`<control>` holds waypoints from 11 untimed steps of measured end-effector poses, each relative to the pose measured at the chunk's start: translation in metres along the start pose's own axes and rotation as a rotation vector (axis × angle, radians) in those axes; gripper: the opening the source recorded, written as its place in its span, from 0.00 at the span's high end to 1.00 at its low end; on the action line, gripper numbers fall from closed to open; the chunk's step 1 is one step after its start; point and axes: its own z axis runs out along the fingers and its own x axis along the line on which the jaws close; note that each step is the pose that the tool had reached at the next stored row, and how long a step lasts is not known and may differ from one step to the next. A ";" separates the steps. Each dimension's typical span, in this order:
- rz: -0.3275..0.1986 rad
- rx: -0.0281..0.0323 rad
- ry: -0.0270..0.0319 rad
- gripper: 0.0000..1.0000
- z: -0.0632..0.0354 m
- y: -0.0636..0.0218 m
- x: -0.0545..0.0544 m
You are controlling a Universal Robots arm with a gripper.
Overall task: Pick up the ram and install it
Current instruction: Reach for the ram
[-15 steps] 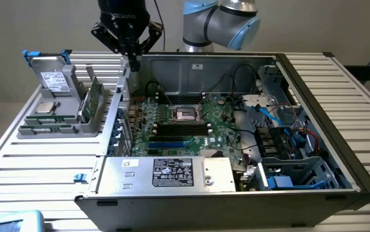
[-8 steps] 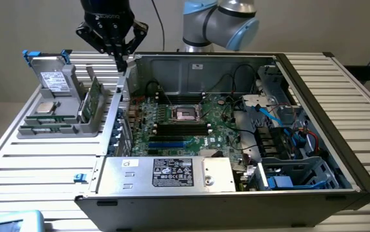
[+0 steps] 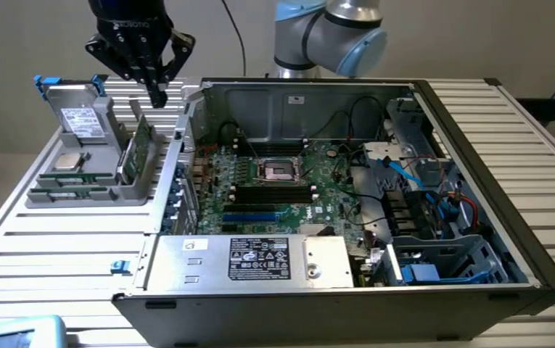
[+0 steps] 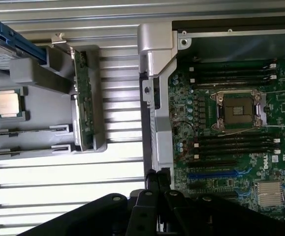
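Counts: one case [image 3: 509,145], one holder [image 3: 74,196], two rams [image 3: 141,148], one drive [image 3: 83,119], one processor [image 3: 67,161], one gripper [image 3: 158,96].

Nearest in the exterior view, the power supply [image 3: 248,257] lies across the front of the open case. Behind it sits the motherboard [image 3: 257,196] with an empty socket [image 3: 279,170].

On the slatted table [image 3: 45,254], on the exterior view's left of the case, the grey holder carries the drive, the processor, the two rams and an upright expansion card. The rams stand on their long edges in the two slots at the holder's near end. Their long axes run left to right, square to the case's left wall.

The gripper hangs high to the right of the holder, by the case's left wall, well away from the rams.

The wrist view shows the fingers [image 4: 152,187] pressed together and holding nothing. It also shows the rams' top edges from above and dark slots on both sides of the socket. The exterior view adds the arm [image 3: 331,32] behind the case.
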 end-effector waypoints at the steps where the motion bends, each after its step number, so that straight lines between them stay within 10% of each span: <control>1: 0.000 0.0001 0.0001 0.89 -0.0001 -0.0002 0.003; 11: 0.000 0.0000 0.0000 0.89 -0.0004 -0.0024 0.040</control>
